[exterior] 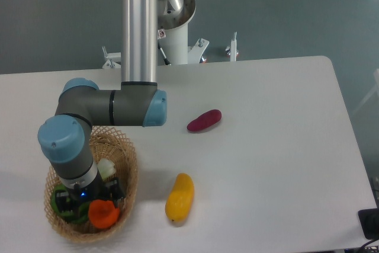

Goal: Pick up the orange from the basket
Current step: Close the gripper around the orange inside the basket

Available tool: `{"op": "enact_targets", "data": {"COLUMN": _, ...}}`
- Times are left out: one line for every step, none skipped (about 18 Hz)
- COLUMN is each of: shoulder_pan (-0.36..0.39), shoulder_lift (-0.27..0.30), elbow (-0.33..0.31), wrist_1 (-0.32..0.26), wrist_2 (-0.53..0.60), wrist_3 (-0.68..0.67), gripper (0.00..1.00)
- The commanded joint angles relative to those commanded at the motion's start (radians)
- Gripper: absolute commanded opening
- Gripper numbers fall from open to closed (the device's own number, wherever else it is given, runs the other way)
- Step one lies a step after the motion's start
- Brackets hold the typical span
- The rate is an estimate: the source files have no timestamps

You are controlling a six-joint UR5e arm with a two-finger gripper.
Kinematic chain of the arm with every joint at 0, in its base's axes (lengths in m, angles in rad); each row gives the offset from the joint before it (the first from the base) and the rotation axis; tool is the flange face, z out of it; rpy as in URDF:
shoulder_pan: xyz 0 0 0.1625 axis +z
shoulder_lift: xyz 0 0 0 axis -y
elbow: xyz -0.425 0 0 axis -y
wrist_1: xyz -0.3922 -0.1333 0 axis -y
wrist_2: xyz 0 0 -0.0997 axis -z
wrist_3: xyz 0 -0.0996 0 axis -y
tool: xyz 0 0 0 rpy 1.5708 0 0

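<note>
The orange (103, 214) lies in the basket (124, 157), toward the basket's front edge and a little right of its middle. The gripper (89, 204) hangs straight down into the basket from the arm's wrist, and the orange sits just in front of it and slightly to its right, close to the black gripper body but not covered by it. That is the relation the coming move rests on: the tool is almost over the fruit, so what remains looks like a short vertical matter and a little sideways travel. The orange is round, so it has no long axis to line up with.

The fingers stand well apart and do not pinch the orange; they show on both sides of the gripper body from this camera.

Counts: 1 orange, 1 basket, 1 arm with 1 gripper. Also in the basket is 1 green leafy vegetable (59, 199), left of the orange and partly hidden by the gripper. Outside the basket, on the white table (278, 164), lie 1 long yellow fruit (179, 198) to the basket's right and 1 dark red-purple piece of produce (204, 120) farther back and right, well apart from the basket.
</note>
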Motion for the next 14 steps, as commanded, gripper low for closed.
{"op": "enact_targets", "data": {"shoulder_pan": 0.0, "shoulder_lift": -0.002, "elbow": 0.0, "wrist_1": 0.0, "wrist_2": 0.0, "wrist_3": 0.002, "gripper": 1.0}}
{"op": "enact_targets", "data": {"shoulder_pan": 0.0, "shoulder_lift": -0.003, "elbow": 0.0, "wrist_1": 0.0, "wrist_2": 0.002, "wrist_3": 0.002, "gripper": 1.0}}
{"op": "enact_targets", "data": {"shoulder_pan": 0.0, "shoulder_lift": -0.003, "elbow": 0.0, "wrist_1": 0.0, "wrist_2": 0.002, "wrist_3": 0.002, "gripper": 1.0}}
{"op": "enact_targets", "data": {"shoulder_pan": 0.0, "shoulder_lift": -0.006, "elbow": -0.002, "wrist_1": 0.0, "wrist_2": 0.002, "wrist_3": 0.002, "gripper": 1.0}}
{"op": "enact_targets", "data": {"shoulder_pan": 0.0, "shoulder_lift": -0.008, "elbow": -0.002, "wrist_1": 0.0, "wrist_2": 0.002, "wrist_3": 0.002, "gripper": 1.0}}
{"op": "enact_targets", "data": {"shoulder_pan": 0.0, "shoulder_lift": -0.011, "elbow": -0.002, "wrist_1": 0.0, "wrist_2": 0.003, "wrist_3": 0.002, "gripper": 1.0}}
{"op": "enact_targets", "data": {"shoulder_pan": 0.0, "shoulder_lift": -0.012, "elbow": 0.0, "wrist_1": 0.0, "wrist_2": 0.012, "wrist_3": 0.002, "gripper": 1.0}}
{"op": "enact_targets", "data": {"shoulder_pan": 0.0, "shoulder_lift": -0.012, "elbow": 0.0, "wrist_1": -0.002, "wrist_2": 0.014, "wrist_3": 0.002, "gripper": 1.0}}
{"op": "enact_targets", "data": {"shoulder_pan": 0.0, "shoulder_lift": -0.012, "elbow": -0.003, "wrist_1": -0.002, "wrist_2": 0.015, "wrist_3": 0.002, "gripper": 1.0}}
{"op": "enact_targets", "data": {"shoulder_pan": 0.0, "shoulder_lift": -0.014, "elbow": -0.003, "wrist_1": -0.002, "wrist_2": 0.015, "wrist_3": 0.002, "gripper": 1.0}}
{"op": "enact_targets", "data": {"shoulder_pan": 0.0, "shoulder_lift": -0.014, "elbow": -0.003, "wrist_1": -0.002, "wrist_2": 0.017, "wrist_3": 0.002, "gripper": 1.0}}
{"op": "enact_targets", "data": {"shoulder_pan": 0.0, "shoulder_lift": -0.018, "elbow": -0.003, "wrist_1": 0.0, "wrist_2": 0.015, "wrist_3": 0.002, "gripper": 1.0}}
{"op": "enact_targets", "data": {"shoulder_pan": 0.0, "shoulder_lift": -0.023, "elbow": 0.001, "wrist_1": 0.0, "wrist_2": 0.017, "wrist_3": 0.0, "gripper": 1.0}}
{"op": "enact_targets", "data": {"shoulder_pan": 0.0, "shoulder_lift": -0.031, "elbow": 0.011, "wrist_1": -0.002, "wrist_2": 0.021, "wrist_3": 0.0, "gripper": 1.0}}
